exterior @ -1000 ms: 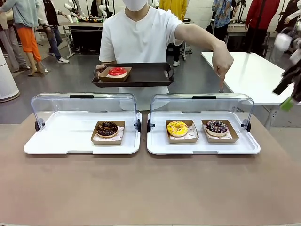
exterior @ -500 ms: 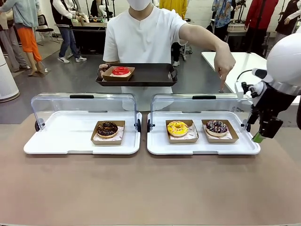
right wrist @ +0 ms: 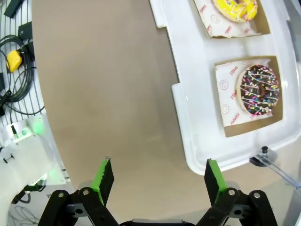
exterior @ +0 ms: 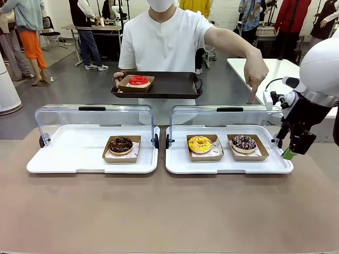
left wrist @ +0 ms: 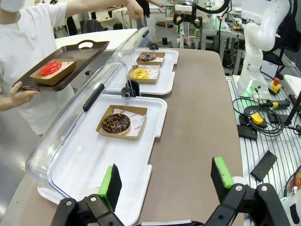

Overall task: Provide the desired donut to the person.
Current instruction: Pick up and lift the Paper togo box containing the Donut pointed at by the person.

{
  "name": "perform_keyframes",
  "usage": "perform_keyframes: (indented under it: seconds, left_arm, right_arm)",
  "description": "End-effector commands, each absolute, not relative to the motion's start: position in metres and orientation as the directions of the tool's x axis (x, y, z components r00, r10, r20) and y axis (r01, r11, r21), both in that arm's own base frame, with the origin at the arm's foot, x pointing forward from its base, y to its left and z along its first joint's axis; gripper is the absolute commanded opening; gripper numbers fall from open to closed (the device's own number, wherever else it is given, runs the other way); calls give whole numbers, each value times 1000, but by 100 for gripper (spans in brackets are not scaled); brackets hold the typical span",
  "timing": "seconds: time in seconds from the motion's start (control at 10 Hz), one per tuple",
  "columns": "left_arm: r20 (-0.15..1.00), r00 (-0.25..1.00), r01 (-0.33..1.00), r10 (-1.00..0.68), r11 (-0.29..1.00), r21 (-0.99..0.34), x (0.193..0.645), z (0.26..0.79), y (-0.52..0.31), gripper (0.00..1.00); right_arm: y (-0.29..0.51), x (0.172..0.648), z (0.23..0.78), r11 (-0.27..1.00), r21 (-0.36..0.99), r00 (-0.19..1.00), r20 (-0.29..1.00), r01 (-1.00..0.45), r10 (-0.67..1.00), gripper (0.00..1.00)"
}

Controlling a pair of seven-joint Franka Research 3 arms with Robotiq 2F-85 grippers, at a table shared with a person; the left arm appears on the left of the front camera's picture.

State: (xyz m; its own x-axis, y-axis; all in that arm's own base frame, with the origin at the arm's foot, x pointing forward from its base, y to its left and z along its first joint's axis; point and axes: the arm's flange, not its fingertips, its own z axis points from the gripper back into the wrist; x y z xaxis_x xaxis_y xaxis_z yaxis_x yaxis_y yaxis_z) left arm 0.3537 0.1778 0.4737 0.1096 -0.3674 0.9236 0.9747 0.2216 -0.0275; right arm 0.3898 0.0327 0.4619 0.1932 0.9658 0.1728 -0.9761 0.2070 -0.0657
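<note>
The person (exterior: 164, 39) in white stands at the far side, holding a dark tray (exterior: 169, 83) with a red donut (exterior: 139, 80) on it. Their other hand (exterior: 256, 71) points down over the right white tray (exterior: 228, 165), above the chocolate sprinkle donut (exterior: 243, 142) (right wrist: 257, 90). A yellow donut (exterior: 200, 143) (right wrist: 235, 8) sits beside it. A chocolate donut (exterior: 121, 144) (left wrist: 116, 123) lies in the left white tray (exterior: 63, 164). My right gripper (exterior: 293, 151) (right wrist: 158, 178) hangs open off the right tray's right end. My left gripper (left wrist: 166, 178) is open, off beyond the left tray's left end.
Both white trays have clear hinged lids (exterior: 95, 119) standing open at the back. Each donut rests in a brown paper boat. A second white table (exterior: 286, 84) stands at the far right. Cables and a yellow box (right wrist: 14, 60) lie off the table edge.
My right arm swung in from the right edge and settled beside the right tray. The person shifted the dark tray slightly to the right. The pointing hand stays in place.
</note>
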Motion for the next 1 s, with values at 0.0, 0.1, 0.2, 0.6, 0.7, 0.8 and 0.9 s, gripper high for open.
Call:
perform_keyframes:
  seconds: [0.0, 0.1, 0.2, 0.6, 0.7, 0.8, 0.9]
  left_arm:
    - [930, 100, 975, -353, 221, -21, 353, 474, 178, 100]
    - [930, 100, 975, -353, 221, -21, 353, 474, 178, 100]
    - [930, 100, 975, -353, 221, -21, 353, 474, 178, 100]
    - [930, 100, 975, -353, 221, -21, 353, 474, 178, 100]
    - [930, 100, 975, -353, 221, -21, 353, 474, 178, 100]
    - [930, 100, 975, -353, 221, -21, 353, 474, 178, 100]
    - [930, 100, 975, -353, 221, -21, 353, 474, 178, 100]
  right_arm:
    - [32, 387, 461, 204, -67, 192, 153, -977, 970, 100]
    - [32, 387, 461, 204, -67, 192, 153, -977, 970, 100]
    - [32, 387, 461, 204, -67, 192, 153, -977, 970, 100]
    - [49, 402, 432, 81, -117, 72, 79, -990, 994, 100]
    - [51, 412, 422, 33, -137, 25, 59, -990, 998, 100]
    - [53, 419, 414, 8, -138, 1, 47, -990, 999, 100]
    - [55, 428, 406, -15, -152, -20, 33, -988, 999, 100]
